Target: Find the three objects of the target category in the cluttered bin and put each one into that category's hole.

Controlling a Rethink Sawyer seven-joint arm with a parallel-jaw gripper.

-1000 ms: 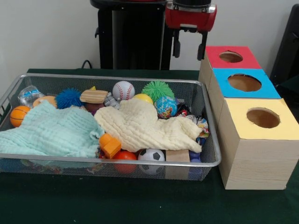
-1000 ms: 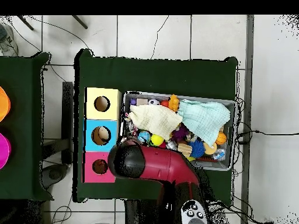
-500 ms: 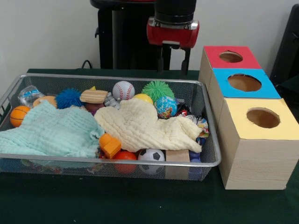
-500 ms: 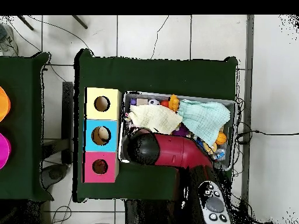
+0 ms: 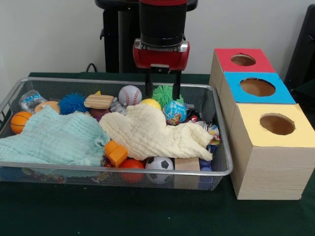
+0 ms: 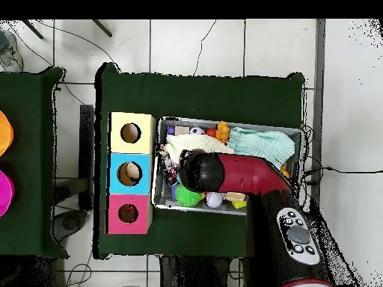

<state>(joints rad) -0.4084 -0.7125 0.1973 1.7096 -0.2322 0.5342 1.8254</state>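
The silver wire-mesh bin [image 5: 112, 169] sits left of three wooden boxes [image 5: 268, 147] on green cloth [image 5: 147, 211]. At its far side, the gripper [image 5: 163, 93] hangs with fingers spread over the yellow ball [image 5: 166, 93]. Best descend straight and centred before closing. A white wall [image 5: 49, 34] stands beyond.

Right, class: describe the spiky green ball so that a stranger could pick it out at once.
Start at the wide silver wire-mesh bin and go to its far rim. Just behind the red and black gripper sits the spiky green rubber ball. The white baseball and globe-printed ball beside it are smooth.
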